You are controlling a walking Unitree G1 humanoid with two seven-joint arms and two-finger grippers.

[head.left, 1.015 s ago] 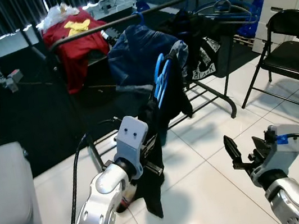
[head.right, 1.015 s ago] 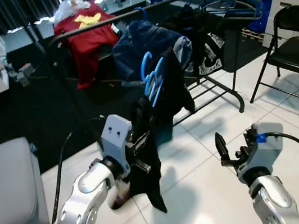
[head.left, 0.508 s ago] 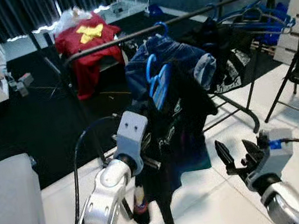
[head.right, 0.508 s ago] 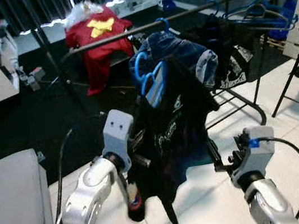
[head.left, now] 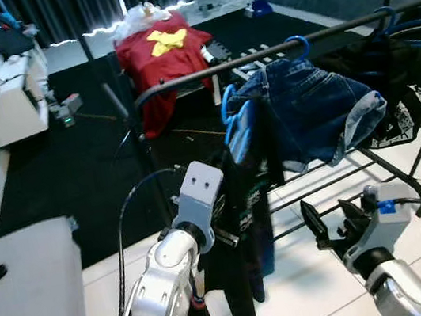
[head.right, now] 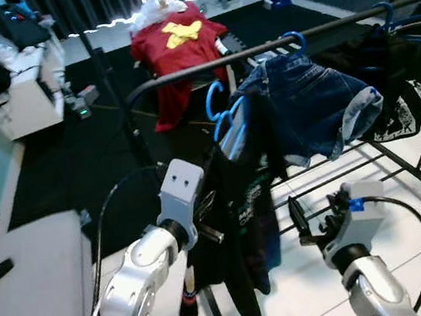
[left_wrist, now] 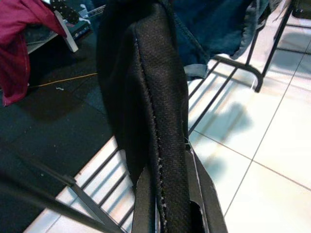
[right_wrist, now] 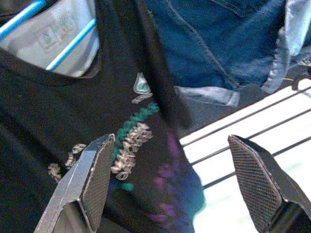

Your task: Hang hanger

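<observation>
Near the middle of the left eye view, the blue hanger point(head.left: 230, 119) carries a black T-shirt point(head.left: 245, 225) that droops toward the white tiled floor point(head.left: 310, 278). Its hook sits just under the clothes rail point(head.left: 258, 54), beside the denim shorts point(head.left: 315, 109); whether the hook is touching the bar I cannot tell. The left gripper point(left_wrist: 167, 194), low and centre in the left wrist view, is clamped on a fold of the shirt's fabric, the cloth bunched between its fingers. The right gripper point(right_wrist: 175, 184) is spread wide with nothing in it, facing the shirt's printed front.

As a judgement, the load is light. The shirt is soft and limp, so it swings and can slide off the thin, stiff, smooth plastic. Gripping cloth steers the hook only loosely; the firmer hold would be on the hanger itself, at the neck below the hook or on a shoulder bar, probably for the free right gripper.

Against the frame half a second earlier, the whole scene sits differently, which is the head camera moving: the rail now crosses lower and further right, and the red garment point(head.left: 159, 58) has shifted toward upper centre. The left gripper keeps its grip on the shirt, and the right gripper remains open, low right.
</observation>
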